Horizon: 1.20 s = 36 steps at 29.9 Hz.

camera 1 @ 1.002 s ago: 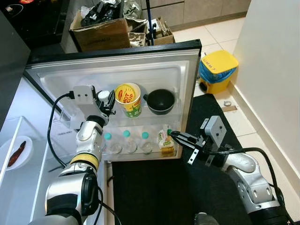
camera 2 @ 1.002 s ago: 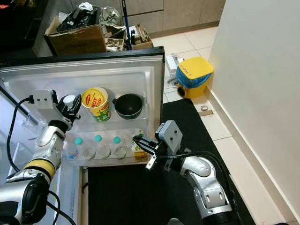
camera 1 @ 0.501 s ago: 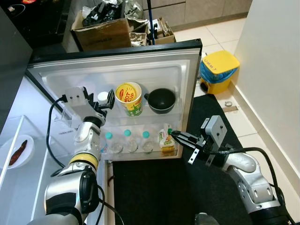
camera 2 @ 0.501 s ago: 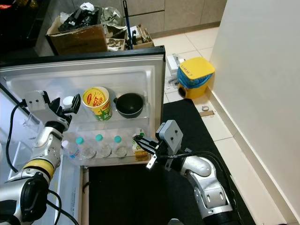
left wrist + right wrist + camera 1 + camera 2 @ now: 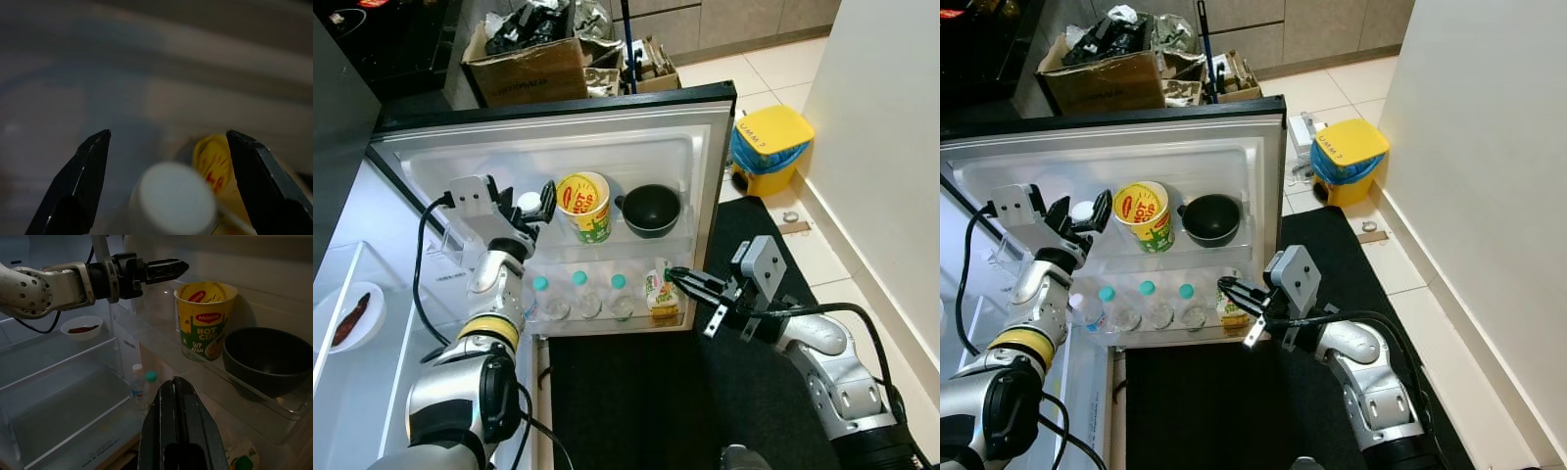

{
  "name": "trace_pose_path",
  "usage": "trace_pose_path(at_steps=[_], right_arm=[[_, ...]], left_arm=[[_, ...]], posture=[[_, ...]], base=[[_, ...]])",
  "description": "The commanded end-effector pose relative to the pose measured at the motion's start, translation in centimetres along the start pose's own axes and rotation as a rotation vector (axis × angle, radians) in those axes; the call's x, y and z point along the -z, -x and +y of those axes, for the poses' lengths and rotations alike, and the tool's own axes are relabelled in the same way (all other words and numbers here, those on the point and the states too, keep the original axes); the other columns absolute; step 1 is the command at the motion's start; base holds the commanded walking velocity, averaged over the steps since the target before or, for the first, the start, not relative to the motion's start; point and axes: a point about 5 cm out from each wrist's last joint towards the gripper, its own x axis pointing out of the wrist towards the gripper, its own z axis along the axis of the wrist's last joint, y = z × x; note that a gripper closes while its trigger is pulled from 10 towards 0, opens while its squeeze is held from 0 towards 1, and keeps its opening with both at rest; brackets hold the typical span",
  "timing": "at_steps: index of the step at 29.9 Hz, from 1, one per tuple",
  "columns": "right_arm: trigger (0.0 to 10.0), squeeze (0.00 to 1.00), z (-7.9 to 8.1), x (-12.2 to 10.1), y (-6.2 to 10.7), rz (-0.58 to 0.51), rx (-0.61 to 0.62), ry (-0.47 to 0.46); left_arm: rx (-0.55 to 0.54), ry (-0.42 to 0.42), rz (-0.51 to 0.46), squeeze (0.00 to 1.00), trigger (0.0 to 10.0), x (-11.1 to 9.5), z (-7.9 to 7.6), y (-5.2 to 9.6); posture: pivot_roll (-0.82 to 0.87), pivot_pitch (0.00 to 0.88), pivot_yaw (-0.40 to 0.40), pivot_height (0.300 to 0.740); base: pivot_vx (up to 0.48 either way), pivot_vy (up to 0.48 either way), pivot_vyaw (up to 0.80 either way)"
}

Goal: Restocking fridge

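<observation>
Two door shelves carry the stock in the open fridge door (image 5: 710, 147), and the change is at the upper one: a second ago the left gripper (image 5: 534, 203) was clamped round the white-capped bottle (image 5: 529, 201) beside the noodle cup (image 5: 584, 207); half a second ago its black fingers had sprung apart, and they stay spread now, one on each side of the white cap, which the left wrist view shows centred between the two tips with clear gaps. I judge that the bottle has just been set down on the upper shelf and released, so this item is stocked and the arm needs only to draw straight back without knocking the cap. The right gripper (image 5: 689, 284) hangs with its fingers pressed together and nothing in them, close beside the yellow-green pouch (image 5: 658, 295) at the end of the lower shelf, and it has edged slightly nearer the door over the last second. The upper shelf holds the bottle, the yellow noodle cup and a black bowl (image 5: 649, 210) in a row; the lower shelf (image 5: 607, 318) holds several teal-capped bottles (image 5: 578, 294) and then the pouch. Inside the fridge, a white plate (image 5: 333, 315) on a shelf bears one red chilli (image 5: 348, 320).
</observation>
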Motion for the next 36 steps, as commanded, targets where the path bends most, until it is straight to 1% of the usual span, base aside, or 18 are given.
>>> trace_pose_path(at_steps=[1,4,12,14,16,18,20,21,24,25,26,27,28,29,30,32,34,36], right_arm=[[10.0,0.00,0.3,0.2,-0.3,-0.007,-0.016,-0.014],[10.0,0.00,0.2,0.1,-0.4,-0.009,-0.018,-0.013],[10.0,0.00,0.2,0.2,-0.1,-0.010,-0.021,-0.016],[10.0,0.00,0.2,0.2,-0.1,-0.009,-0.027,-0.016],[10.0,0.00,0.1,0.1,-0.2,-0.010,-0.034,-0.016],[10.0,0.00,0.0,0.1,-0.3,-0.011,-0.038,-0.016],[10.0,0.00,0.0,0.1,-0.3,-0.010,-0.045,-0.018],[10.0,0.00,-0.1,0.1,-0.2,-0.007,-0.049,-0.020],[10.0,0.00,-0.1,0.3,-0.1,0.000,-0.060,-0.027],[10.0,0.00,0.0,0.3,-0.1,0.002,-0.063,-0.029],[10.0,0.00,0.0,0.5,0.1,0.008,-0.070,-0.037],[10.0,0.00,0.0,0.6,0.1,0.011,-0.075,-0.043],[10.0,0.00,0.0,0.9,0.3,0.022,-0.077,-0.051],[10.0,0.00,0.0,0.9,0.3,0.022,-0.077,-0.051],[10.0,0.00,-0.3,1.5,0.6,0.042,-0.050,-0.063],[10.0,0.00,-0.8,2.7,1.1,0.079,-0.007,-0.080],[10.0,0.00,-1.1,4.0,1.7,0.126,0.029,-0.093],[10.0,0.00,-1.2,5.1,2.1,0.149,0.058,-0.129]], left_arm=[[0.015,-0.006,-0.056,0.00,10.0,-1.5,0.7,-0.2],[0.030,-0.005,-0.072,0.00,10.0,-2.0,1.2,0.0],[0.035,0.003,-0.096,0.00,10.0,-2.5,3.3,1.5],[0.055,0.029,-0.114,0.00,10.0,-2.8,3.7,1.8],[0.111,0.071,-0.120,0.00,10.0,-2.8,4.0,2.2],[0.156,0.096,-0.117,0.00,10.0,-2.8,4.1,2.6],[0.219,0.125,-0.075,0.00,10.0,-2.2,4.5,3.4],[0.275,0.179,-0.055,0.00,10.0,-1.9,4.8,4.2],[0.401,0.289,-0.027,0.00,10.0,-1.5,5.3,5.9],[0.428,0.302,-0.020,0.00,10.0,-1.4,5.3,6.3],[0.491,0.326,0.004,0.00,10.0,-1.1,5.4,7.1],[0.531,0.341,0.019,0.00,10.0,-0.9,5.3,7.7],[0.584,0.358,0.054,0.00,10.0,-0.4,5.3,8.7],[0.584,0.358,0.054,0.00,10.0,-0.4,5.3,8.7],[0.624,0.380,0.100,0.00,10.0,0.3,5.1,9.8],[0.653,0.410,0.165,0.00,10.0,1.5,4.9,11.1],[0.635,0.431,0.219,0.00,10.0,2.8,4.8,12.2],[0.605,0.467,0.258,0.00,10.0,4.1,4.7,13.3]], posture=[[-0.13,0.122,0.128,0.740],[-0.13,0.116,0.131,0.740],[-0.13,0.109,0.124,0.740],[-0.12,0.105,0.117,0.740],[-0.12,0.101,0.114,0.740],[-0.12,0.100,0.113,0.740],[-0.12,0.098,0.110,0.740],[-0.11,0.096,0.110,0.740],[-0.11,0.095,0.108,0.740],[-0.11,0.095,0.108,0.740],[-0.11,0.095,0.106,0.740],[-0.11,0.095,0.106,0.740],[-0.10,0.094,0.105,0.740],[-0.10,0.094,0.105,0.740],[-0.10,0.093,0.103,0.740],[-0.09,0.089,0.098,0.740],[-0.08,0.088,0.096,0.740],[-0.07,0.085,0.089,0.740]], base=[[0.000,0.000,0.00],[0.000,0.000,0.00],[0.000,0.000,0.00],[0.000,0.000,0.00],[0.000,0.000,0.00],[0.000,0.000,0.00],[0.000,0.000,0.00],[0.000,0.000,0.00],[0.000,0.000,0.00],[0.000,0.000,0.00],[0.000,0.000,0.00],[0.000,0.000,0.00],[0.000,0.000,0.00],[0.000,0.000,0.00],[0.000,0.000,0.00],[0.000,0.000,0.00],[0.000,0.000,0.00],[0.000,0.000,0.00]])
